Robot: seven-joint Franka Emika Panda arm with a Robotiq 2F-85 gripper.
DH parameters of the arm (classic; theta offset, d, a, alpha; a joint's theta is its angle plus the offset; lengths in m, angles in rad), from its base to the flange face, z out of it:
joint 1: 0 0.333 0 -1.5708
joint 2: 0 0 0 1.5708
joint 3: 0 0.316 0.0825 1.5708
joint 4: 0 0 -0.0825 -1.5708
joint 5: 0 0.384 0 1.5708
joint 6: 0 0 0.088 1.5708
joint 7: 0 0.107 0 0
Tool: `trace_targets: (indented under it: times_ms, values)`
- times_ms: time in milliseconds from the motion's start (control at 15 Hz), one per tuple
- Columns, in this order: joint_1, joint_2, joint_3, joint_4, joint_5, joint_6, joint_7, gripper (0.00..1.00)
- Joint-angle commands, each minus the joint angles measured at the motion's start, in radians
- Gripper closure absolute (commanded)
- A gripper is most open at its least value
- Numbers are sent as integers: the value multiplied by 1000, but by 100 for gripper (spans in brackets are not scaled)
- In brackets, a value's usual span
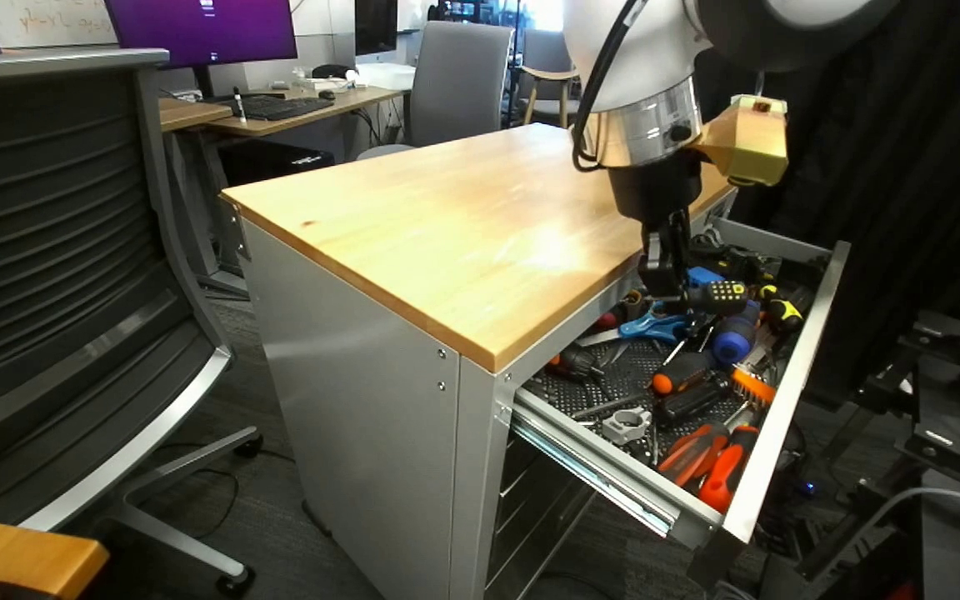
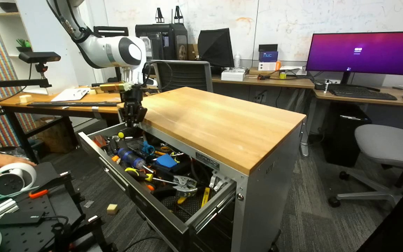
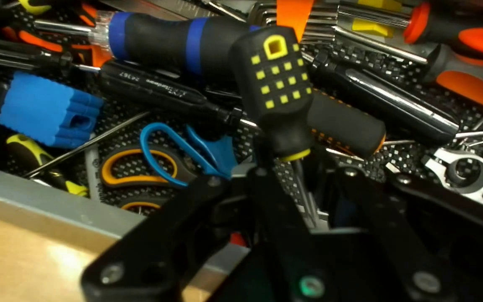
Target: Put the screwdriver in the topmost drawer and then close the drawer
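Note:
The screwdriver [image 3: 273, 71] is stubby and black, with rows of yellow dots and a yellow collar. My gripper [image 3: 289, 153] is shut on it near the collar in the wrist view; the thin shaft points back between the fingers. In an exterior view the screwdriver [image 1: 720, 296] lies about level at the fingertips of the gripper [image 1: 673, 293], over the tools in the open topmost drawer [image 1: 790, 392]. An exterior view also shows the gripper [image 2: 131, 120] over the far end of the drawer [image 2: 166, 218]; the screwdriver is hard to make out there.
The drawer holds blue scissors [image 3: 166, 155], a blue block [image 3: 50, 109], a blue-banded driver [image 3: 174, 42] and several orange-handled tools. The wooden top [image 1: 447, 225] stands beside the gripper. A black cart [image 2: 37, 217] with a person's hand [image 2: 2, 161] is in front of the drawer.

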Motion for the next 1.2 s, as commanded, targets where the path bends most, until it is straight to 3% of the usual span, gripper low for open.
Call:
trace_targets:
  times_ms: [0,133,200,267,400,533,667,733,1133]
  values:
    - [29,-18,9,-50,-58,94,15,89]
    - [43,-4,10,-37,-86,126,12,88]
    - [48,2,8,-22,-96,139,12,50]
    - [55,-5,4,-26,-110,153,18,49]
    - [59,-16,-6,-22,-139,148,23,34]
    - [48,-26,-14,-24,-146,85,13,20]
    - [6,-41,-6,-40,-74,-24,-47,5]
    - [-6,-48,-8,-49,-50,-67,-38,0]
    - [-110,-87,-24,-110,159,-222,-11,0]
